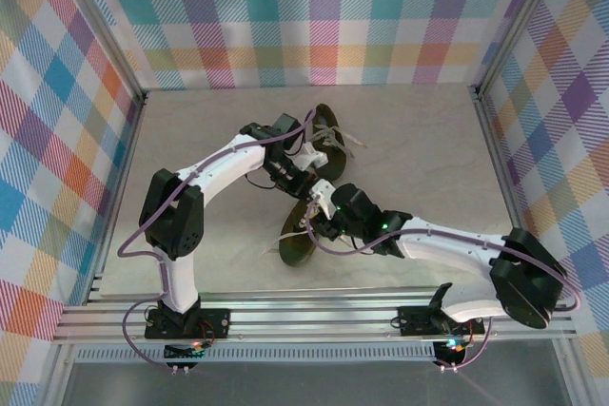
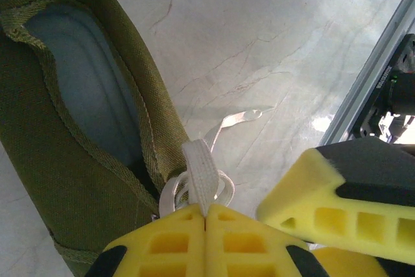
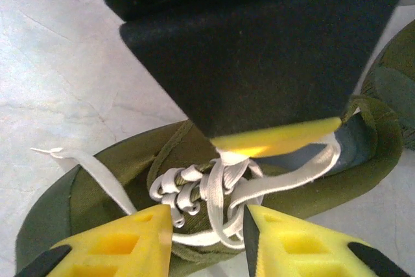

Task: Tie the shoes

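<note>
Pressed flat together, the jaws of the left gripper point(image 2: 205, 217) pinch a flat cream lace point(image 2: 198, 172) in the left wrist view, the strap rising straight from between the yellow fingertips. Just behind the pinch the lace loops back toward the near shoe point(image 2: 71, 180), olive canvas with a pale insole showing through its opening, lying on the marbled desk point(image 2: 272, 37). A loose lace end trails over the desk beyond the shoe's edge. In the right wrist view, the jaws of the right gripper point(image 3: 207, 228) stand spread, one yellow finger on each side of the laced front of the near shoe, gripping nothing. White lacing crosses between them, and a lace tail runs out to the left over the toe onto the desk. The left gripper's black body with its yellow tip hangs right above the lacing. The far shoe point(image 3: 394, 85) shows at the right edge. In the top external view, both arms reach inward and meet over the near shoe at mid-desk, the far shoe just behind them with its laces loose on the desk.
</note>
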{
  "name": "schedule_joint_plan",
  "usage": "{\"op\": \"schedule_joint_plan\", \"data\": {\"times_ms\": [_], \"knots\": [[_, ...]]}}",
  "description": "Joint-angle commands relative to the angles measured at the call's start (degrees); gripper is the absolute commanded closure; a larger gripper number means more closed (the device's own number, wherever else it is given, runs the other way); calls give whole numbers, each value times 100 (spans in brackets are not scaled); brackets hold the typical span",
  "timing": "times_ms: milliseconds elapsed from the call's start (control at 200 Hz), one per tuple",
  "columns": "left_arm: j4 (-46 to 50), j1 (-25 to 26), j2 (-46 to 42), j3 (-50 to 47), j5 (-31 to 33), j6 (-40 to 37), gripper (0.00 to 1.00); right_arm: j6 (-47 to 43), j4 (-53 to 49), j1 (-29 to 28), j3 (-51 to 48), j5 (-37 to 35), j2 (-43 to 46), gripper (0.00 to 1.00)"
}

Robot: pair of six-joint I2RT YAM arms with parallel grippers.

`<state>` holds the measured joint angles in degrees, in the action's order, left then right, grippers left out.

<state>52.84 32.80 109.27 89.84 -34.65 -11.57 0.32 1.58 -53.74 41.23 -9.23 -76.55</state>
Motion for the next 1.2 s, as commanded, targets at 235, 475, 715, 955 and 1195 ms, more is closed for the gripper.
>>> {"op": "schedule_joint_plan", "data": {"times_ms": [235,475,715,955,1195], "knots": [[306,-124,164,223,-162,-49,100,-453,-211,-117,582,-636,-708,66],[339,-133,191,262,-181,-79,100,-462,-299,-119,737,-793,-1081,66],[349,-149,174,244,-173,-95,100,-386,-398,-120,787,-940,-1222,72],[335,-177,151,205,-156,-83,100,-327,-357,-122,606,-780,-1012,88],[345,-195,209,212,-200,-91,100,-338,-35,-120,213,-345,-325,96]]}}
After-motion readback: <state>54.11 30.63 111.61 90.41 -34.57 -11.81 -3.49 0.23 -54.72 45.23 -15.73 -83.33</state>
